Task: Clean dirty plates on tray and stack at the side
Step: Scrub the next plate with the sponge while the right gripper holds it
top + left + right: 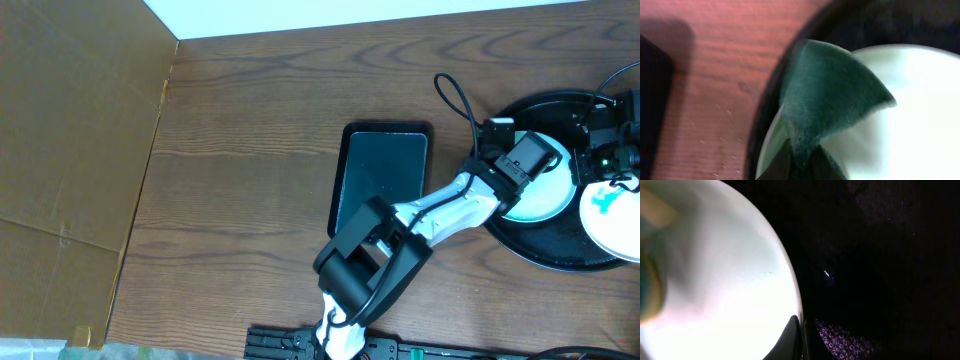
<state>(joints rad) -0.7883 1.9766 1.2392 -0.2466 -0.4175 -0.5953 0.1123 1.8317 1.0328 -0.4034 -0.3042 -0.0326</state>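
Observation:
The round black tray (535,250) lies at the table's right edge. On it a white plate (535,200) sits under my left gripper (548,166), which is shut on a green sponge (830,100). The sponge rests on that plate (910,115) close to the tray's rim (771,100). My right gripper (802,340) is shut on the rim of the same plate (725,280), with the dark tray floor (880,255) beside it. A second plate (612,215) with a teal smear lies at the far right.
A smaller rectangular black tray (380,175) lies left of the round one, with no sponge in it. A black cable loop (455,95) lies behind the round tray. A cardboard wall (70,150) borders the table on the left.

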